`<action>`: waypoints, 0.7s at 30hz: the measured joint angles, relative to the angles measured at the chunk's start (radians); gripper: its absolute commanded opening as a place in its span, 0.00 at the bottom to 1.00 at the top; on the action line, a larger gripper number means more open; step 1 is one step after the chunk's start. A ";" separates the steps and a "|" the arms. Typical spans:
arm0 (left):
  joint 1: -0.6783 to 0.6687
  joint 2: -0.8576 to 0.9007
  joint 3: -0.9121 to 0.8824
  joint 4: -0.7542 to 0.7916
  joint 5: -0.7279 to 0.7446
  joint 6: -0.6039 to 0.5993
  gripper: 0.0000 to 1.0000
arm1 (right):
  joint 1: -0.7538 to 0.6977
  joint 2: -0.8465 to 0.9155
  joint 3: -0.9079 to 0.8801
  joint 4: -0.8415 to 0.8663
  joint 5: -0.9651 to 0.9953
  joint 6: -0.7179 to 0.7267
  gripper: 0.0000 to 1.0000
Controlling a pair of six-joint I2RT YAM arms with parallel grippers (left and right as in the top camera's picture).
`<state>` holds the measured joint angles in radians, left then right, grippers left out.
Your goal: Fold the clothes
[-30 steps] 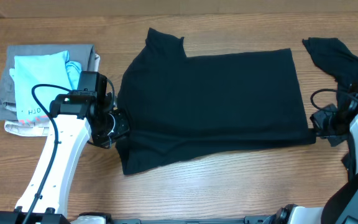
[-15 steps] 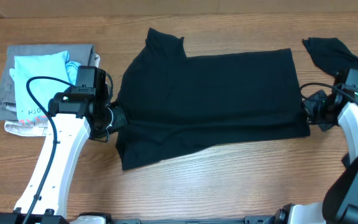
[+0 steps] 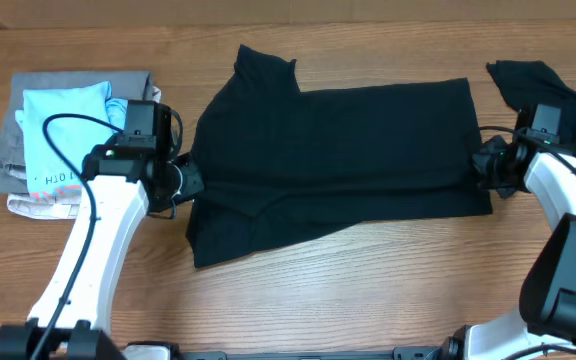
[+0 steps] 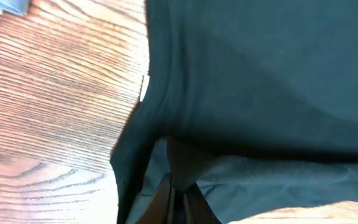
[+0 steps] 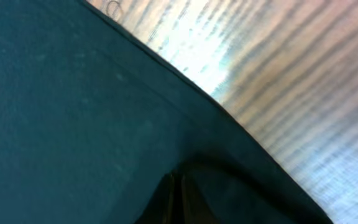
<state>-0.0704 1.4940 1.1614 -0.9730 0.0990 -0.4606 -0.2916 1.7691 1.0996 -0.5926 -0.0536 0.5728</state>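
- black t-shirt lies mid-frame on the table, long axis left to right, hem seemingly right, a sleeve poking upper left.
- left pincer and right pincer each pinch shut on its opposite ends.
- best to carry both ends up-frame together, level and taut, so the fold lands straight.

Bright, even light; sharp overhead view, blurry wrist views, glare on tabletop.
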 measured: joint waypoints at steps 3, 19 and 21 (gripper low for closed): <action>0.000 0.061 0.000 0.010 -0.005 0.000 0.04 | 0.012 0.011 0.000 0.034 0.000 0.000 0.04; 0.000 0.195 0.000 0.075 -0.007 0.000 0.04 | 0.018 0.018 0.000 0.147 -0.002 0.000 0.08; 0.000 0.195 0.000 0.080 -0.007 0.000 0.04 | 0.018 0.029 0.000 0.163 -0.001 0.000 0.08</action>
<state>-0.0704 1.6886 1.1614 -0.8925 0.0917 -0.4606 -0.2733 1.7985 1.1000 -0.4294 -0.0547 0.5728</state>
